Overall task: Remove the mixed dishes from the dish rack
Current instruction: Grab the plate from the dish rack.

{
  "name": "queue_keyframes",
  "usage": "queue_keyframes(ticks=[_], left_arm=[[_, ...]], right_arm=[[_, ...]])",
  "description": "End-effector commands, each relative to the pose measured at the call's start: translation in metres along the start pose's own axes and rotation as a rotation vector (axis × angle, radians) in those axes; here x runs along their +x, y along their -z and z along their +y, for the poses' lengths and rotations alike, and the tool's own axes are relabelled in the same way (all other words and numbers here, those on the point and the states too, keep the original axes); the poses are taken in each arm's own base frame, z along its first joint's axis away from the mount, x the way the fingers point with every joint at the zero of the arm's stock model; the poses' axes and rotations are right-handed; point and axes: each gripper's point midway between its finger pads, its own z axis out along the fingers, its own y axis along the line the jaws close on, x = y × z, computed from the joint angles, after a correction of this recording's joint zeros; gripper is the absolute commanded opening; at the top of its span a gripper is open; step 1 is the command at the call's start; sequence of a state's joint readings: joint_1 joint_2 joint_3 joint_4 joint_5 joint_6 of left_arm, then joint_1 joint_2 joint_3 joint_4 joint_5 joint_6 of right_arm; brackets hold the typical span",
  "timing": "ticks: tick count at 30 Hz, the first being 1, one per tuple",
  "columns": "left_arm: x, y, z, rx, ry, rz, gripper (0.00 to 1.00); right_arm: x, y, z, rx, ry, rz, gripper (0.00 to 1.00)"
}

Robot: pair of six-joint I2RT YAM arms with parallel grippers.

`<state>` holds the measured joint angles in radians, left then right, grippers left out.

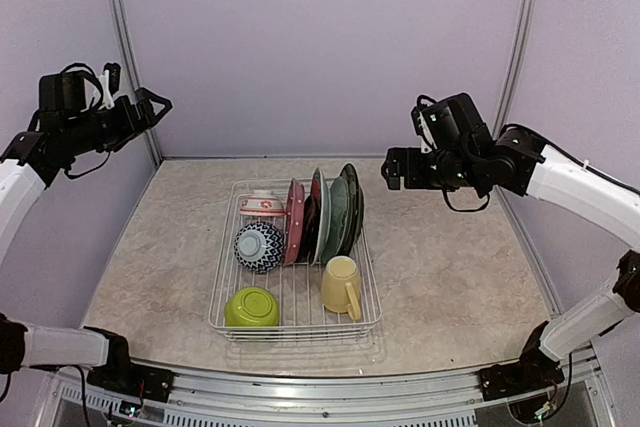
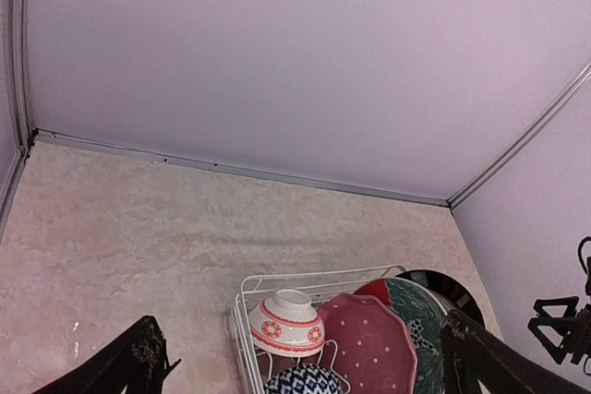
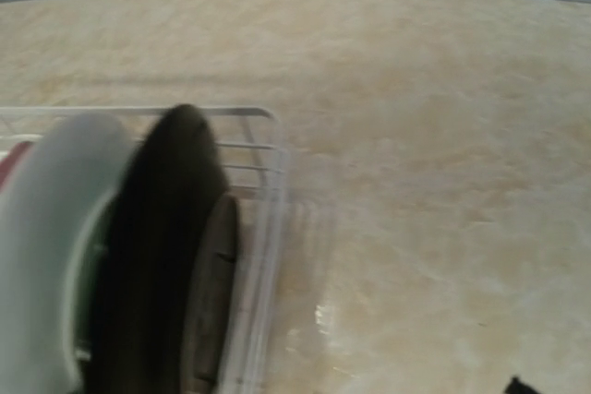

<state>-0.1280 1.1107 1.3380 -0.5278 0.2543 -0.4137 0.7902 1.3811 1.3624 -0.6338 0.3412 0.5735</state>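
Observation:
The white wire dish rack (image 1: 216, 299) stands mid-table. It holds a red-white bowl (image 1: 262, 204), a blue-patterned bowl (image 1: 259, 245), a lime green bowl (image 1: 251, 306), a pale yellow mug (image 1: 342, 285), and upright pink dotted (image 1: 294, 222), red (image 1: 317, 197) and dark green plates (image 1: 347, 205). My left gripper (image 1: 152, 107) is open and empty, high at the far left. The left wrist view shows its fingers (image 2: 138, 357) wide apart above the rack's far corner (image 2: 242, 306). My right gripper (image 1: 392, 169) is open and empty, raised just right of the plates. The blurred right wrist view shows a dark plate (image 3: 166, 246).
The beige table (image 1: 450, 267) is ringed by lilac walls with metal corner posts (image 1: 128, 57). The rack's right wire wall (image 3: 260, 228) shows in the right wrist view, with bare tabletop (image 3: 434, 182) beside it.

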Motion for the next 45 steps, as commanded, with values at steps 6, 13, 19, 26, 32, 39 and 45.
queue_keyframes(ticks=[6,13,19,26,32,39,45], left_arm=[[0.005,-0.001,-0.001,0.061,0.037,0.034,0.99],[0.015,-0.016,0.001,0.011,0.044,0.123,0.99],[0.016,-0.017,0.003,-0.028,0.038,0.119,0.99],[0.01,-0.012,0.01,-0.093,0.055,0.08,0.99],[0.005,-0.01,0.024,-0.169,0.085,0.046,0.99],[-0.002,-0.002,0.042,-0.2,0.159,-0.005,0.99],[-0.001,-0.002,0.035,-0.158,0.149,0.013,0.99]], right_arm=[[0.001,-0.024,0.032,0.083,-0.058,0.025,0.86],[0.009,-0.031,0.048,0.113,-0.09,0.021,0.85],[0.011,-0.04,0.057,0.157,-0.078,0.027,0.79],[0.015,-0.051,0.062,0.272,-0.015,0.041,0.73],[0.022,-0.065,0.063,0.31,0.023,0.061,0.64],[0.029,-0.075,0.063,0.338,0.054,0.079,0.44],[0.033,-0.084,0.064,0.355,0.071,0.084,0.39]])
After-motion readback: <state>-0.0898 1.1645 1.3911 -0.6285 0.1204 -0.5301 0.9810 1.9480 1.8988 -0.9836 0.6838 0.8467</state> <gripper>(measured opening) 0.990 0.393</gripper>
